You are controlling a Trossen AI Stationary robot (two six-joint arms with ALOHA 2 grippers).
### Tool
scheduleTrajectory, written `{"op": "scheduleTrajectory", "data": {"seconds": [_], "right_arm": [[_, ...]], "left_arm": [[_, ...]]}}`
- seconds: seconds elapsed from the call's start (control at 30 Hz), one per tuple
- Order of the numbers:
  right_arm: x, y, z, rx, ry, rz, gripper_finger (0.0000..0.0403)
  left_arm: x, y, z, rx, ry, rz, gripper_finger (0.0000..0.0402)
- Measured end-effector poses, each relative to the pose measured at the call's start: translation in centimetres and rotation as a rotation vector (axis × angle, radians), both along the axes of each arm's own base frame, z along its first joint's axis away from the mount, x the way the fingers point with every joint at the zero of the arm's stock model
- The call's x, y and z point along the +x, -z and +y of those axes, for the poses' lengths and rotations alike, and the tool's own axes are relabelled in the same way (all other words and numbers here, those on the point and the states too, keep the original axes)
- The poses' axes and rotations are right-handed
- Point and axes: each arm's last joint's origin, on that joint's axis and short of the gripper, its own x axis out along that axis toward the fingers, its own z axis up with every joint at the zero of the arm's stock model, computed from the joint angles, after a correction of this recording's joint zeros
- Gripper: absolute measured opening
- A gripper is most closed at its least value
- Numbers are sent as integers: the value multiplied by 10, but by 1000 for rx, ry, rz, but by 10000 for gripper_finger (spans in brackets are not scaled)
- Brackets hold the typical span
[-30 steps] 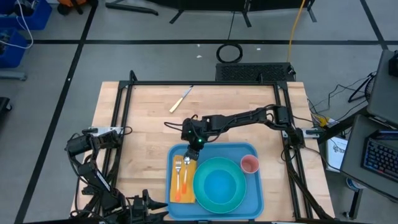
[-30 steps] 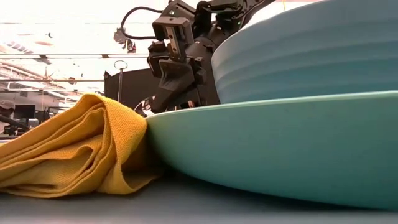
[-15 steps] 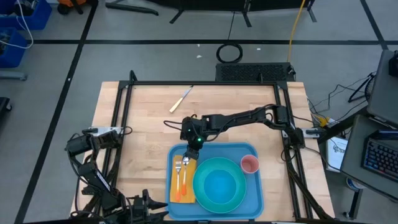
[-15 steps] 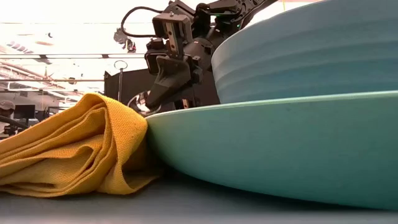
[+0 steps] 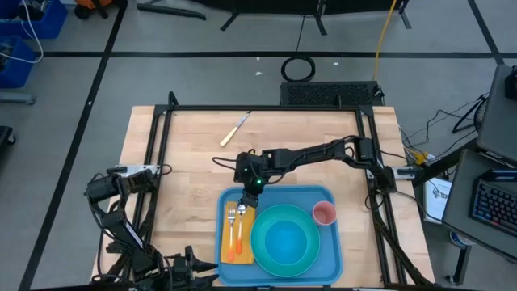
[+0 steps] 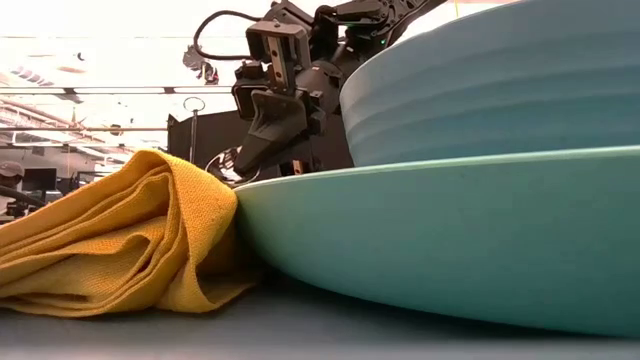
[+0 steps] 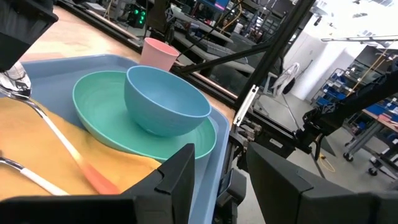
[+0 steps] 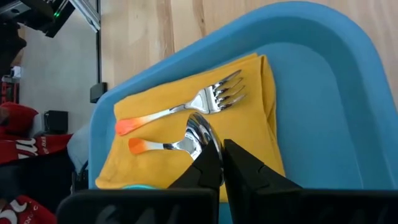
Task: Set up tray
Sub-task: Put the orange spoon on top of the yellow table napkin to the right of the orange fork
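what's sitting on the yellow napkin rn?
A fork and a spoon, both orange-handled, lie side by side on the napkin. The shut right end effector hangs over the spoon bowl. Plate covers one napkin edge.

Grey floor (image 5: 202, 36) with dark tape lines around the light wood bench (image 5: 194, 174). Blue bins (image 5: 24, 36) upper left of the high view, a coiled black cable (image 5: 298, 69) top centre, a yellow cord (image 5: 386, 32) upper right, a keyboard (image 5: 493, 202) at the right edge. Low view: bright ceiling lights (image 6: 90, 50) upper left.
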Motion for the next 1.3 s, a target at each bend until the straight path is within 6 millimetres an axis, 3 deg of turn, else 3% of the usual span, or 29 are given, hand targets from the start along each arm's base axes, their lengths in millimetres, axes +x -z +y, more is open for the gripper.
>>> {"op": "scheduleTrajectory", "data": {"seconds": [1.3], "right_arm": [[2, -1, -1, -4, 41, -4, 117]], "left_arm": [[0, 0, 0, -2, 6, 2, 150]]}}
